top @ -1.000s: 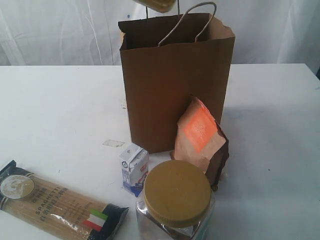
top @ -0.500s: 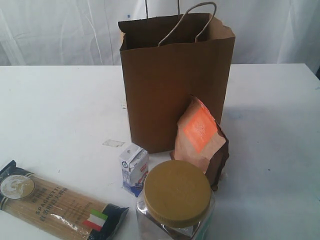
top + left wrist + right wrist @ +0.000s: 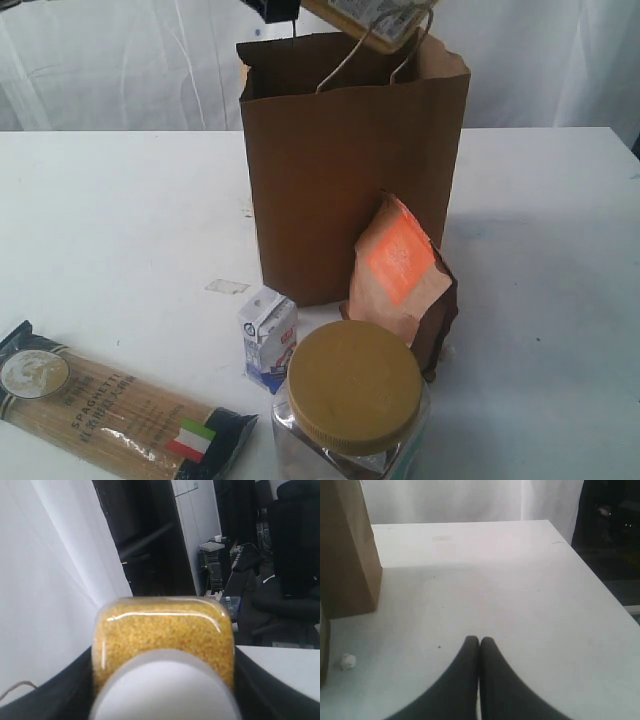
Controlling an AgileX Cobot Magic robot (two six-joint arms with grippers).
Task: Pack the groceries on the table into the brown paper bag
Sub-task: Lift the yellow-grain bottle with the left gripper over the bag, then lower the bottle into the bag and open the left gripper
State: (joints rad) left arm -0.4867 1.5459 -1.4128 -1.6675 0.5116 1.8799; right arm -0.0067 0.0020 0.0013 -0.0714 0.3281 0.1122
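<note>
The brown paper bag (image 3: 350, 170) stands open at the middle of the table (image 3: 120, 210). Just above its mouth the yellow-grain bottle (image 3: 365, 18) hangs tilted, its white cap (image 3: 162, 690) toward the wrist camera. My left gripper (image 3: 162, 680) is shut on it, a black finger on each side. In front of the bag sit the brown-orange pouch (image 3: 400, 280), the white-blue carton (image 3: 268, 338), the jar with a mustard lid (image 3: 352, 385) and the spaghetti pack (image 3: 110, 405). My right gripper (image 3: 479, 641) is shut and empty, low over the table to the bag's right.
The twisted cord handles (image 3: 385, 40) stick up beside the bottle. A small white scrap (image 3: 227, 287) lies left of the bag. The right wrist view shows a white crumb (image 3: 347, 661) and the table's edge (image 3: 600, 580) far off.
The bottle showed at the top edge a second ago, left the view, and now hangs lower and tilted over the bag's mouth. The goods on the table have not moved.
</note>
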